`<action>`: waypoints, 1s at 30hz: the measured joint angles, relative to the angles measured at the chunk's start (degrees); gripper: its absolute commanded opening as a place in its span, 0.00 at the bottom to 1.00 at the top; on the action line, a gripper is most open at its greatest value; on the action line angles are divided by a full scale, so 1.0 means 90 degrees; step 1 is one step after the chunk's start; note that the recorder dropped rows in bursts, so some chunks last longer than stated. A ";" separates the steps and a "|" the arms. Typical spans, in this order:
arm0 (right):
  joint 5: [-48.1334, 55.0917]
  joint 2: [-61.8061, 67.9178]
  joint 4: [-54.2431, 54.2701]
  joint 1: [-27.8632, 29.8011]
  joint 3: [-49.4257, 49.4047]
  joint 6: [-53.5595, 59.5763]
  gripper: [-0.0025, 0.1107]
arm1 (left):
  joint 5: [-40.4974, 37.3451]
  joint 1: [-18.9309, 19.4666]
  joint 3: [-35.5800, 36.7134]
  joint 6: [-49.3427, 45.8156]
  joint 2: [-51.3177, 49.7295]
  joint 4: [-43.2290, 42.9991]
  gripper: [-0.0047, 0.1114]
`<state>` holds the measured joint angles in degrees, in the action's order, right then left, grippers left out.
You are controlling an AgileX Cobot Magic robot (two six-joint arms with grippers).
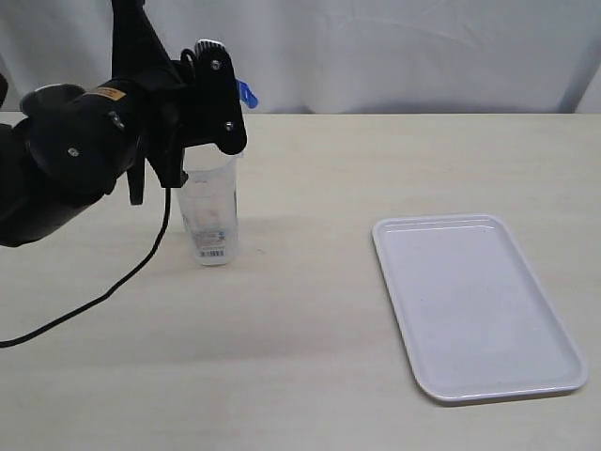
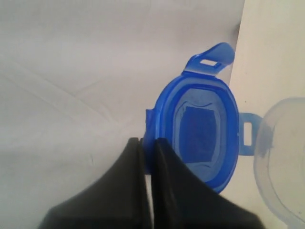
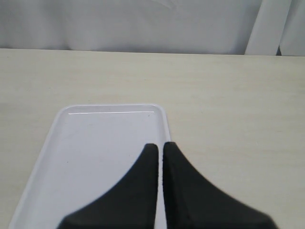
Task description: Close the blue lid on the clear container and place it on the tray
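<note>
Blue lid [image 2: 200, 131], pinched at its rim by your left gripper [image 2: 147, 143], hangs at the open mouth of the clear container [image 1: 212, 216], that arm bent down over it, well left of the tray [image 1: 479, 305] on the table [image 1: 310, 319], where your right gripper [image 3: 159, 147] hovers, pressed together and empty.

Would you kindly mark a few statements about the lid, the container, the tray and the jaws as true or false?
1. The blue lid is pinched in the left jaws. True.
2. The clear container stands on the tray. False: it stands on the table, left of the tray in the exterior view.
3. The lid is snapped onto the container. False: it is held above the open rim.
4. The container stands upright. True.
5. The right jaws are wide open. False: they are shut on nothing.
</note>
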<state>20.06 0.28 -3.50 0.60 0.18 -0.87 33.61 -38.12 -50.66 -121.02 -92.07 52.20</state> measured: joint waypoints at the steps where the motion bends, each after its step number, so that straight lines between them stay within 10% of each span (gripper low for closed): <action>1: 0.0000 0.0000 0.0000 0.0000 0.0000 0.0000 0.06 | 0.0035 0.0000 0.0000 0.0000 0.0000 0.0000 0.04; 30: 0.0000 0.0000 0.0000 0.0000 0.0000 0.0000 0.06 | 0.0568 -0.0014 0.0340 0.0000 0.0000 0.0103 0.04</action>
<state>20.06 0.28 -3.50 0.60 0.18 -0.87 38.72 -38.24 -47.60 -121.02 -92.07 53.13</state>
